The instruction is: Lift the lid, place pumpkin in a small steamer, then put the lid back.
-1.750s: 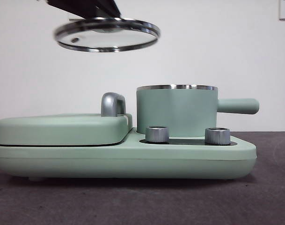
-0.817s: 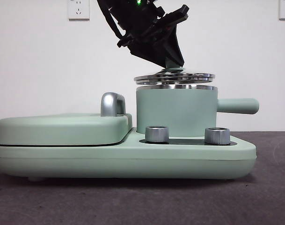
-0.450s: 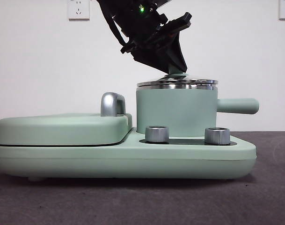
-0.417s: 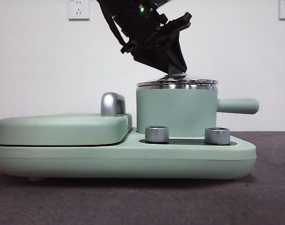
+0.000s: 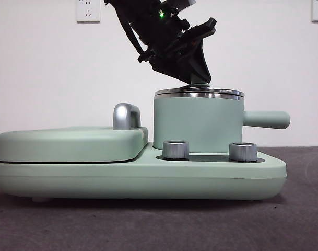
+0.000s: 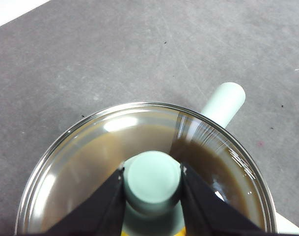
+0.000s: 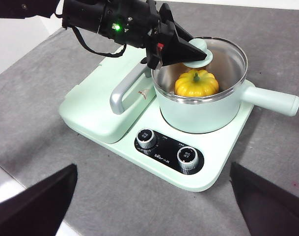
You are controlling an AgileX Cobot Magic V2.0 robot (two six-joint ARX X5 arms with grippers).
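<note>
— Where was the lid (image 5: 199, 92) when we looked?

— We saw it lying flat on the steel rim of the small steamer (image 5: 197, 124). The left tool (image 6: 152, 183) had its two black jaws pressed on both sides of the little green knob (image 6: 152, 177), so it had hold of the lid.

— And the pumpkin (image 7: 196, 82)?

— We saw it inside the small steamer, under the glass. It was yellow-orange with a green stem on top.

— What was the small steamer on?

— It sat on the right part of a mint green cooker (image 5: 138, 175). Its straight handle (image 5: 266, 120) stuck out to the side. In front of it we saw two silver dials (image 5: 175, 149). Beside it was the flat green cover (image 5: 70, 144) with a shiny handle (image 5: 125, 116).

— Where was the other tool?

— The right tool (image 7: 154, 206) hung high above the grey worktop (image 7: 286, 162), well away from the cooker. Its jaws stood wide apart and held nothing.
</note>
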